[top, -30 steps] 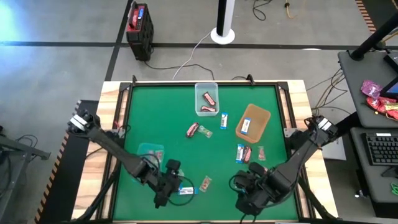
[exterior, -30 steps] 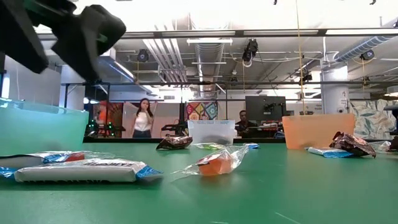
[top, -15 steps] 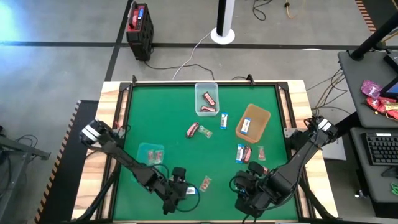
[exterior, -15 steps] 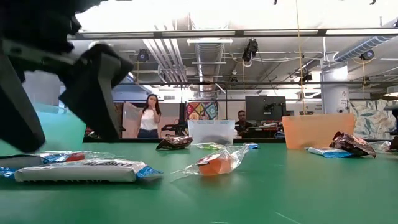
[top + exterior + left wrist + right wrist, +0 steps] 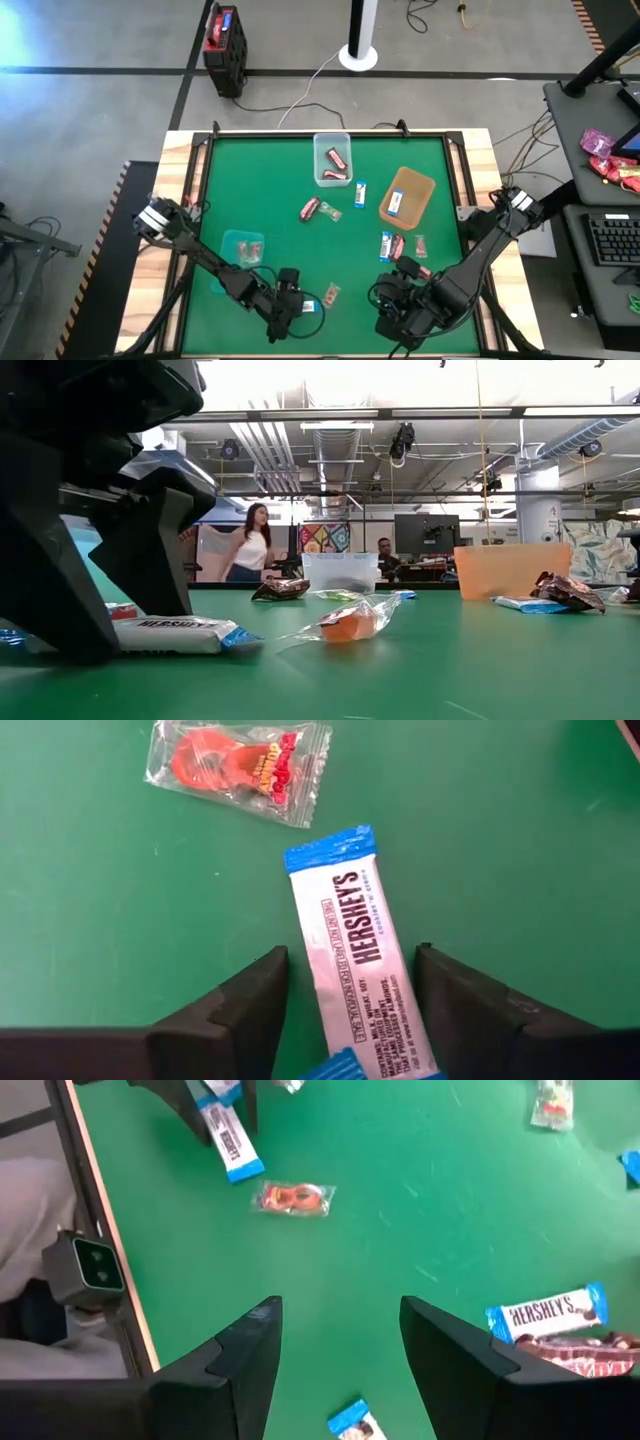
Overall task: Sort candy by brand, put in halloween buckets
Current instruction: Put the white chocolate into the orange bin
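A blue-and-white candy bar (image 5: 360,955) lies flat on the green table near its near edge. My left gripper (image 5: 350,955) is open and down at table level, one finger on each side of the bar (image 5: 175,632), along its length; I see no touch. A clear-pinkish candy (image 5: 235,765) lies just beyond it. The teal tub (image 5: 242,247), the clear tub (image 5: 332,160) and the brown tray (image 5: 407,195) each hold candy. My right gripper (image 5: 340,1305) is open and waits over the table's near right part (image 5: 392,318).
Loose candies lie mid-table (image 5: 310,208), (image 5: 360,192) and toward the right (image 5: 390,245), (image 5: 420,245). A black-and-red box (image 5: 224,40) stands on the floor beyond the far edge. Wooden rails frame the table (image 5: 180,200). People are in the room behind (image 5: 250,550).
My left gripper has moved a little toward the table's right and come down until its open fingers stand at the table on either side of the blue-and-white bar. The bar has stayed in place. A person in the background has walked across.
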